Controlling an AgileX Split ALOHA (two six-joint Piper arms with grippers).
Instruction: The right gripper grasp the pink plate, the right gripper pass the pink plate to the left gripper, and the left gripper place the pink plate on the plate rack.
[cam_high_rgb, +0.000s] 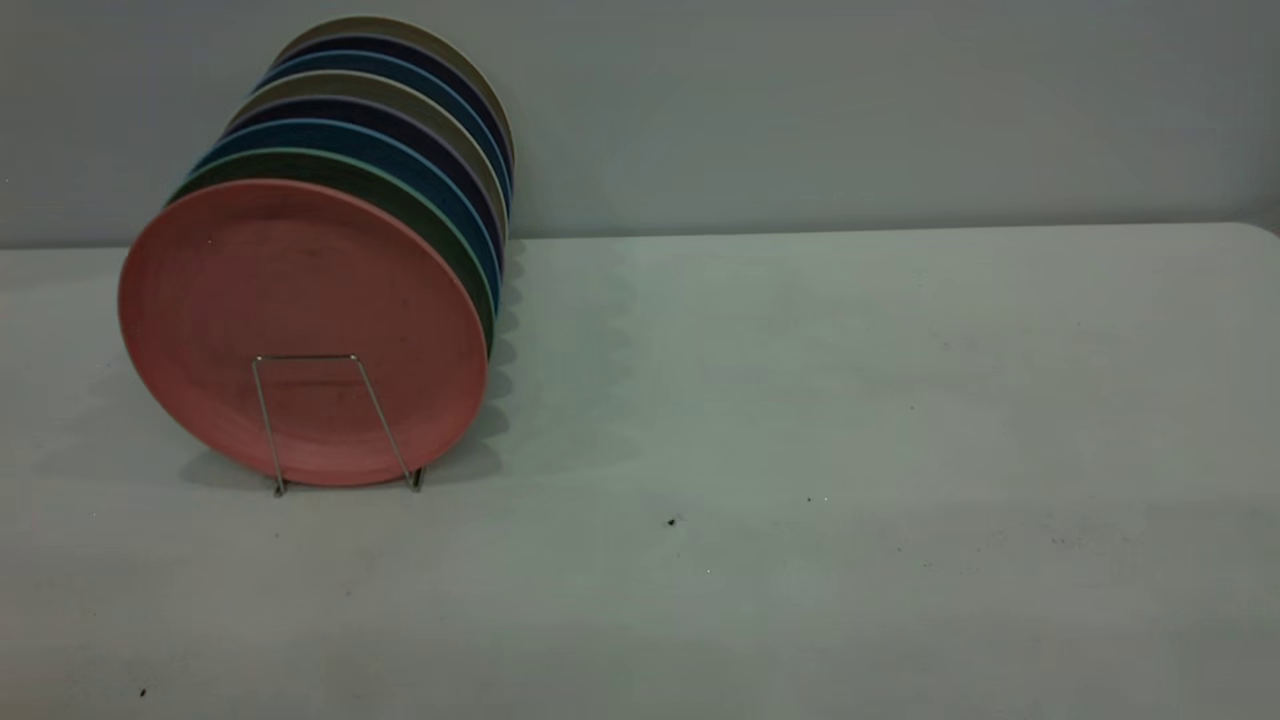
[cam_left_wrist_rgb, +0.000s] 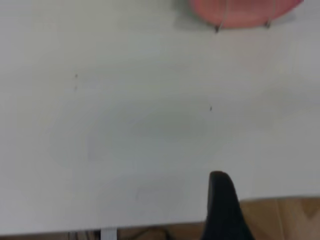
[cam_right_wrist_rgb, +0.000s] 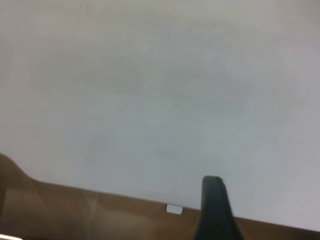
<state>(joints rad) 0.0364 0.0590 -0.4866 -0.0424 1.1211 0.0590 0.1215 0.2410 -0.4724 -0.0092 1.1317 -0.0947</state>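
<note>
The pink plate (cam_high_rgb: 300, 325) stands upright at the near end of the plate rack (cam_high_rgb: 335, 420), far left on the tabletop (cam_high_rgb: 850, 420), fronting a row of other plates (cam_high_rgb: 400, 130). Only 1 finger of the left pincer (cam_left_wrist_rgb: 224, 207) and of the right pincer (cam_right_wrist_rgb: 215, 207) shows, each over the tabletop's edge, so I cannot tell whether either is open or closed.

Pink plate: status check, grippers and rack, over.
Pink plate upright at front of plate rack, other plates behind. Left gripper and right gripper back at table edge, holding nothing. Nothing blocking.

This looks like a bare test room or lab rather than a kitchen, though little of it shows. A plain white table (cam_high_rgb: 800, 400) stands against a blank grey wall (cam_high_rgb: 850, 100), holding only a wire plate rack (cam_high_rgb: 335, 420) of coloured plates (cam_high_rgb: 400, 130). Brown flooring (cam_right_wrist_rgb: 75, 215) shows past the table edge.
</note>
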